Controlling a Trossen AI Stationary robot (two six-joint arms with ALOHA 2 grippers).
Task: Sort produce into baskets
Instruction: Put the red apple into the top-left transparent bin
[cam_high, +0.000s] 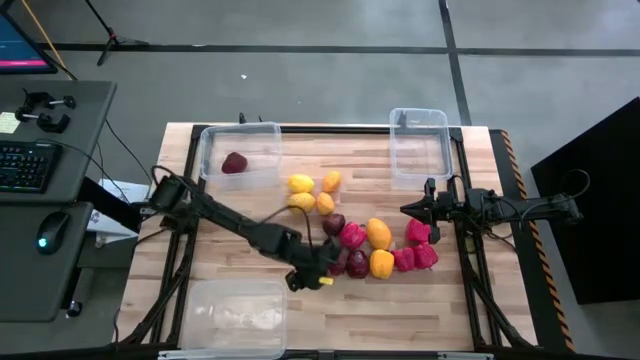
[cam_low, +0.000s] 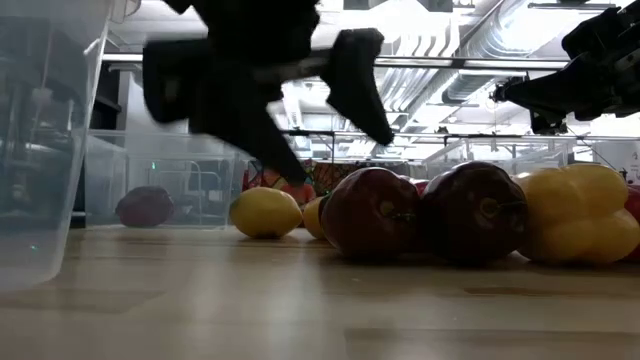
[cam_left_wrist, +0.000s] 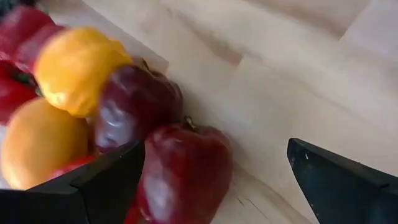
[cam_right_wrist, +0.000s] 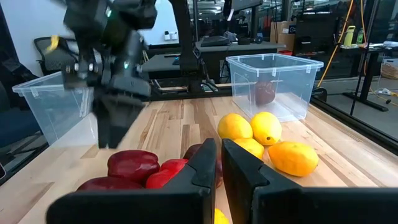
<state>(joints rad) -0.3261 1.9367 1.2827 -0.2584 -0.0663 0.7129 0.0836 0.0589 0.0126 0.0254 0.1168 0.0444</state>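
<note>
Two maroon fruits (cam_low: 420, 212) lie foremost; above them the left gripper (cam_high: 312, 277) hangs wide open, empty. Right gripper (cam_high: 408, 209), fingers closed and empty, waits beside the peppers (cam_high: 418, 245).

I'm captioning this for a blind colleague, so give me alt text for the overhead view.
On a wooden table, the left claw hangs open beside a pile of produce at the table's middle: lemons, maroon fruits, red and yellow peppers. Three clear baskets stand around it; one holds a single maroon fruit. The right claw, shut, waits by the pile's other side.

Produce (cam_high: 362, 240) heaped between three baskets (cam_high: 239, 152)
</note>
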